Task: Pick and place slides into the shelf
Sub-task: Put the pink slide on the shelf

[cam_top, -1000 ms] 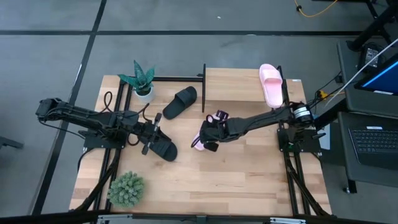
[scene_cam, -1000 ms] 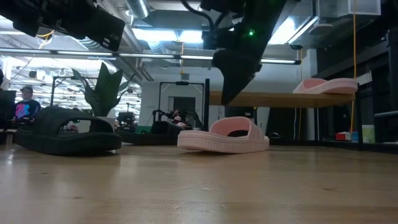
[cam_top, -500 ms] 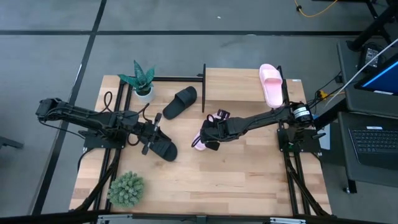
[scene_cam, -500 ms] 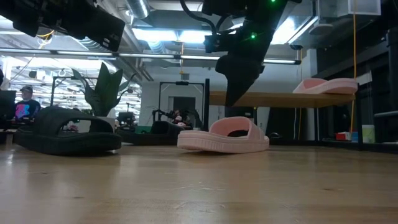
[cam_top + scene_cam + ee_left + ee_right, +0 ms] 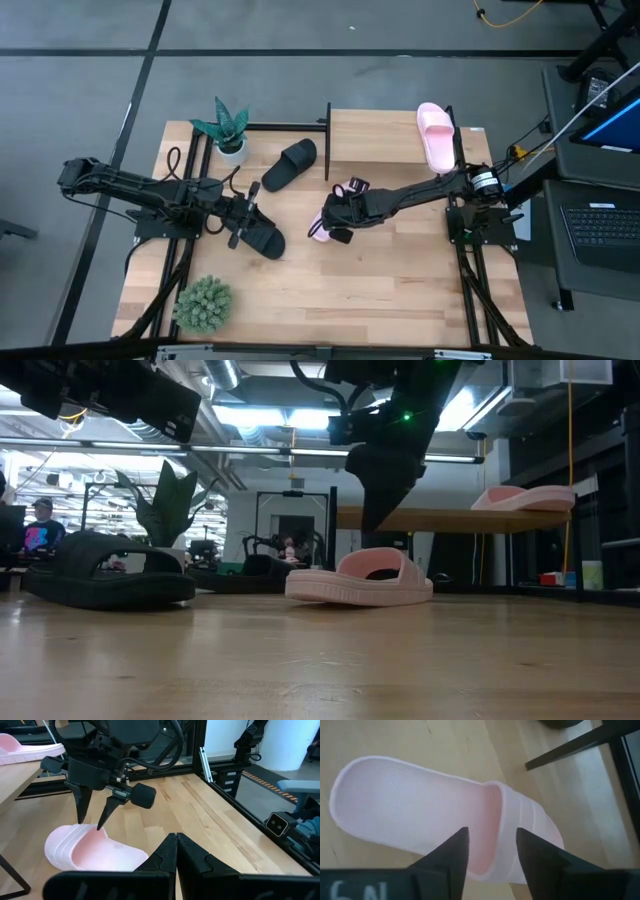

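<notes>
Four slides show from above: one pink slide (image 5: pixel 435 136) lies on the shelf (image 5: pixel 380 130), a black one (image 5: pixel 290 164) beside its post, another black one (image 5: pixel 262 239) under the left claw (image 5: pixel 238 222), and the last pink one (image 5: pixel 319 231) under the right claw (image 5: pixel 336 222). Low down, that pink slide (image 5: pixel 362 579) rests on the counter (image 5: pixel 320 660). The left wrist view shows the left claw (image 5: pixel 174 851) closed. The right wrist view shows the right claw (image 5: pixel 490 855) spread open above the strap.

2 dark, cable-draped arms (image 5: pixel 140 190)
</notes>
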`<state>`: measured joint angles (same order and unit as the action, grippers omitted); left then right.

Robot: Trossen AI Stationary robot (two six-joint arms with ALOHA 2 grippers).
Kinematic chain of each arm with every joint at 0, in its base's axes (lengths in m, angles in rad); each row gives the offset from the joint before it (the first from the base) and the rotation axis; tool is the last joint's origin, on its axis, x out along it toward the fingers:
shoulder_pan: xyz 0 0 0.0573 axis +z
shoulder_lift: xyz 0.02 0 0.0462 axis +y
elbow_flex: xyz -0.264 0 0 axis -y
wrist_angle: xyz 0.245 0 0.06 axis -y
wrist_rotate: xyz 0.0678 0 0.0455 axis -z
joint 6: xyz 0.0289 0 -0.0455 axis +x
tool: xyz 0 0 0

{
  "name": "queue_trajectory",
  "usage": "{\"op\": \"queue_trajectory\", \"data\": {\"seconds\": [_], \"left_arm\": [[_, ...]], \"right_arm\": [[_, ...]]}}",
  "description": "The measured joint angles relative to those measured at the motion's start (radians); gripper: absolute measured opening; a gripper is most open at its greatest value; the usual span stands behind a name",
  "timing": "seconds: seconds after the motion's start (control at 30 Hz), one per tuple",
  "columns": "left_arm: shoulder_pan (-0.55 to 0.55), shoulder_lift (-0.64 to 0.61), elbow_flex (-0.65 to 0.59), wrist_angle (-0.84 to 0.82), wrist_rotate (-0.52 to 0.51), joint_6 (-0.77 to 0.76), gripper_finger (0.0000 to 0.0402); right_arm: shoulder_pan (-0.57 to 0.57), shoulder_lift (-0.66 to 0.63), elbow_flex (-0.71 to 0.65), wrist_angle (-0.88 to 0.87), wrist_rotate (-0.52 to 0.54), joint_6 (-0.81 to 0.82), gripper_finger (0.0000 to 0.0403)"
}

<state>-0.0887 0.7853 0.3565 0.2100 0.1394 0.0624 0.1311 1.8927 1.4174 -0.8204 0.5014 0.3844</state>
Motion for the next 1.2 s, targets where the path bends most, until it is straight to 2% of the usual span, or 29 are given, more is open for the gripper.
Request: {"op": "queue_trajectory", "data": {"seconds": [0.27, 0.9, 1.2], "left_arm": [[0.000, 0.000, 0.000, 0.000, 0.000, 0.000, 0.0000], [0.000, 0.000, 0.000, -0.016, -0.001, 0.000, 0.0000], [0.000, 0.000, 0.000, -0.016, -0.001, 0.002, 0.0000]], "right_arm": [[-0.009, 0.000, 0.000, 0.000, 0.003, 0.000, 0.0200], [-0.041, 0.051, -0.003, -0.014, 0.032, -0.001, 0.0201], [-0.046, 0.052, -0.059, -0.007, 0.035, 0.023, 0.0200]]}}
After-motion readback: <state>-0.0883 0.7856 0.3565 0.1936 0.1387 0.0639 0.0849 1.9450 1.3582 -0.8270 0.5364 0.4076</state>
